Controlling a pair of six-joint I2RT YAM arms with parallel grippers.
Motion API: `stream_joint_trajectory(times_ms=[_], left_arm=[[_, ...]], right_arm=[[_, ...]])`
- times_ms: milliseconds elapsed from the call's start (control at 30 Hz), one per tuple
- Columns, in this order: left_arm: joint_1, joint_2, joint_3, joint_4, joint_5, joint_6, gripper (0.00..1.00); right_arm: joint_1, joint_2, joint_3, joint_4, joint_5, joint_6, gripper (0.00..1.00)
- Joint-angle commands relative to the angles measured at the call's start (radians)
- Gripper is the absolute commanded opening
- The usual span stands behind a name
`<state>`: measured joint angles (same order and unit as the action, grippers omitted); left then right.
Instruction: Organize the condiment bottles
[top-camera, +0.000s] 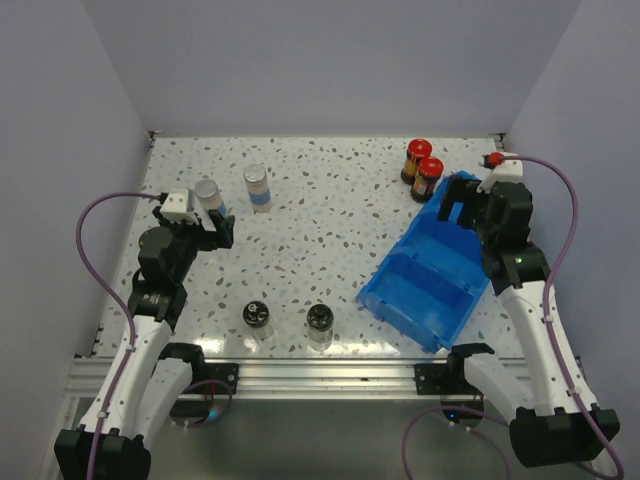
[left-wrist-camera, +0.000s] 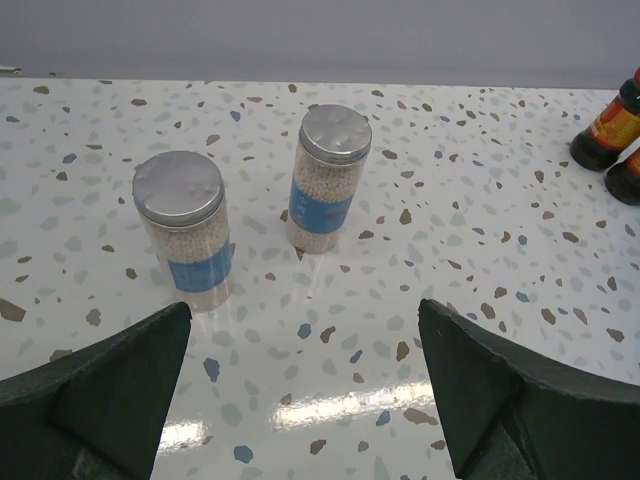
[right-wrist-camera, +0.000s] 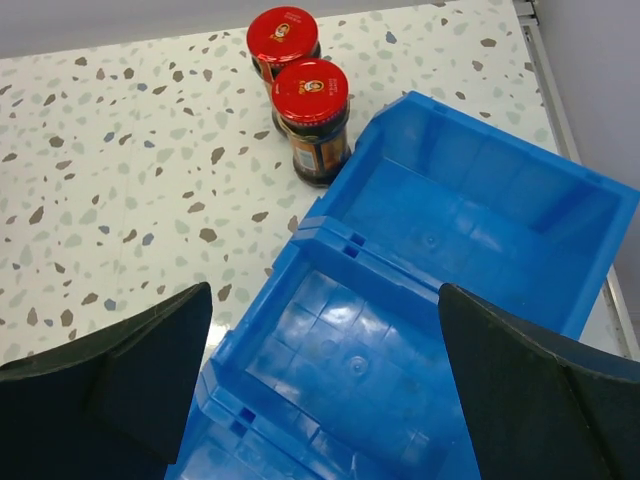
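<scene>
Both pincers stand wide and hold nothing. The left gripper faces one silver-capped jar at its 11 o'clock and a second silver-capped jar at 12. The right gripper hovers over the blue bin. Two red-capped jars stand close together at its 12 o'clock, the nearer just beside the bin's rim. Two black-lidded jars stand near the table's 6 o'clock edge.

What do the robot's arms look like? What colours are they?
The left arm and the right arm are both made of white tubes joined by chunky black joints. A thin purple cable runs along each one. By each wrist there is a small white block, and the right one has a red tip. The jaws are dark, wedge-shaped and matt.
</scene>
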<state>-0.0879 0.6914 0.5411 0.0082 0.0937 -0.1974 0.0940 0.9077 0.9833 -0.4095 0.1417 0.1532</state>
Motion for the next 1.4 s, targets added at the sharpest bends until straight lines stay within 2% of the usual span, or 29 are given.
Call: stream_joint_trajectory(times_ms=[0, 33, 100, 133, 167, 433, 500, 667, 933, 1200, 1367], left_arm=[[-0.007, 0.003, 0.008, 0.05, 0.021, 0.013, 1.0], [-0.009, 0.007, 0.01, 0.05, 0.024, 0.015, 1.0], [-0.009, 0.005, 0.01, 0.05, 0.024, 0.015, 1.0], [-0.009, 0.003, 0.01, 0.05, 0.024, 0.015, 1.0], [-0.009, 0.0, 0.011, 0.049, 0.024, 0.015, 1.0], [-0.01, -0.007, 0.007, 0.026, 0.029, 0.013, 1.0], [-0.012, -0.001, 0.008, 0.024, 0.031, 0.013, 1.0], [-0.013, -0.003, 0.013, 0.015, 0.029, 0.012, 1.0], [-0.013, -0.006, 0.011, 0.012, 0.023, 0.012, 1.0], [-0.015, -0.013, 0.011, 0.013, 0.024, 0.015, 1.0], [-0.015, -0.009, 0.01, 0.016, 0.04, 0.012, 1.0]], right_arm=[[-0.002, -0.015, -0.003, 0.027, 0.056, -0.038, 0.99], [0.0, -0.012, -0.005, 0.043, 0.014, -0.072, 0.99], [-0.002, 0.008, -0.017, 0.051, -0.095, -0.246, 0.99], [-0.002, 0.019, -0.018, 0.049, -0.217, -0.309, 0.99], [0.0, 0.034, -0.011, 0.04, -0.275, -0.413, 0.99], [0.0, 0.27, 0.153, -0.064, -0.312, -0.535, 0.99], [-0.002, 0.319, 0.238, -0.101, -0.355, -0.528, 0.99], [0.0, 0.437, 0.343, -0.02, -0.369, -0.382, 0.99], [-0.011, 0.735, 0.56, -0.046, -0.151, -0.232, 0.99], [-0.051, 0.973, 0.745, -0.077, -0.151, -0.198, 0.98], [-0.057, 1.043, 0.804, -0.114, -0.186, -0.192, 0.97]])
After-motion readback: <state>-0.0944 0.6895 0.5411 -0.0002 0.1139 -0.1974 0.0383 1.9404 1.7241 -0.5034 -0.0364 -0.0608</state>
